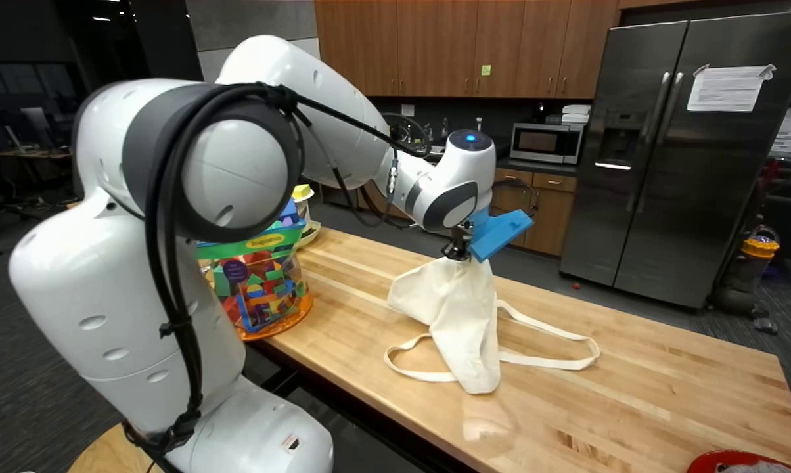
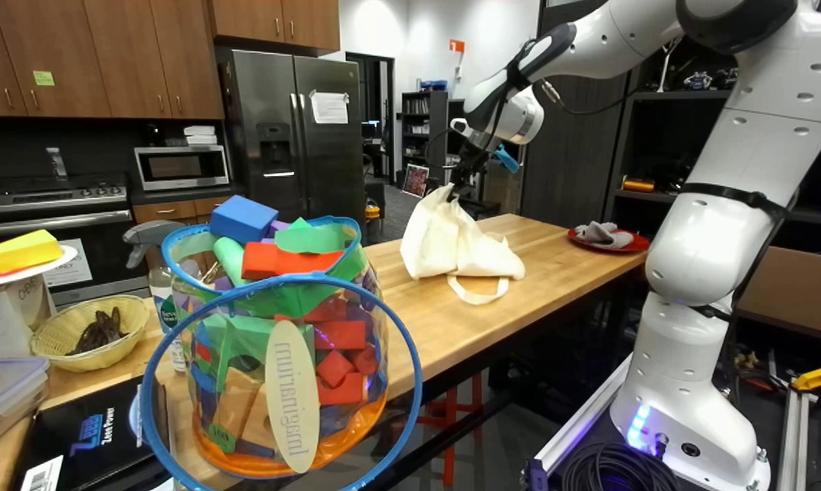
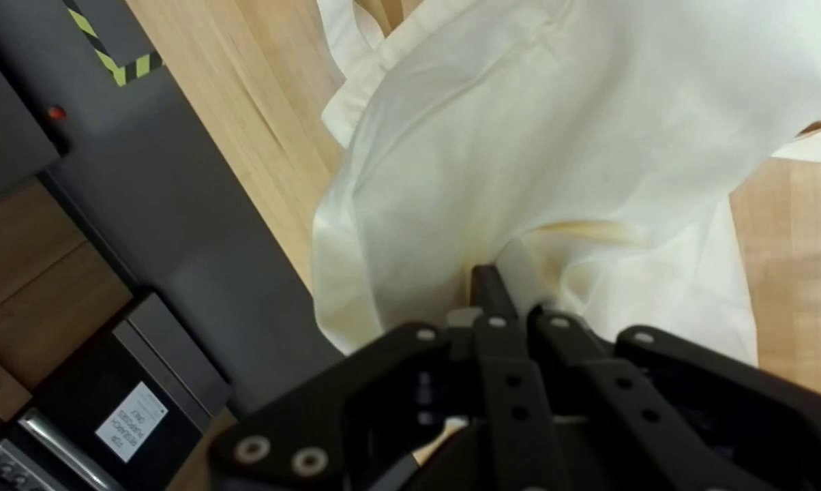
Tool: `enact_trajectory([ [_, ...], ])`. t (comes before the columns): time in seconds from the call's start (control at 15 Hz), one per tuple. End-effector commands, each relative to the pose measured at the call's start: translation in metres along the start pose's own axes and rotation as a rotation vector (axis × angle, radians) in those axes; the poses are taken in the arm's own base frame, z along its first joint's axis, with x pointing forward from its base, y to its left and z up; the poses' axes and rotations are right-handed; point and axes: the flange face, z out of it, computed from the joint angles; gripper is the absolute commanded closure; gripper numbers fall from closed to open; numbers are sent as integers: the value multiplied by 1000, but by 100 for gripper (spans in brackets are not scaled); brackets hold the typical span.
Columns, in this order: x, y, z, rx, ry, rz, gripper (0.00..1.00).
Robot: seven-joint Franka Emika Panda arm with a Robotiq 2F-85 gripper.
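Above the table [image 1: 632,401], the end effector [image 3: 512,290] pinches a cream bag [image 1: 464,315].

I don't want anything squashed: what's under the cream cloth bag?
The wooden tabletop shows around the cloth bag, two strap loops lying on it. The gripper is closed on the bag's top; the draped fabric hides whatever, if anything, lies directly beneath.

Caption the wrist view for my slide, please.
Above a wooden tabletop, the gripper pinches a cream cloth bag.
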Motion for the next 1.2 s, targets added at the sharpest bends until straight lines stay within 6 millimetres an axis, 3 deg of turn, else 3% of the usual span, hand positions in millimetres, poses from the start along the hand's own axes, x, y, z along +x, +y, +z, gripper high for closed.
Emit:
enact_trajectory([
  [0.0, -51, 25, -10, -28, -9, 40, 99],
  [0.27, -110, 32, -20, -56, -12, 96, 99],
  [0.67, -189, 17, -21, -56, -60, 104, 99],
  [0.87, -211, -1, -16, -43, -80, 130, 99],
  [1.0, -216, -21, -6, -25, -87, 156, 99],
  [1.13, -207, -47, 6, -11, -89, 174, 99],
])
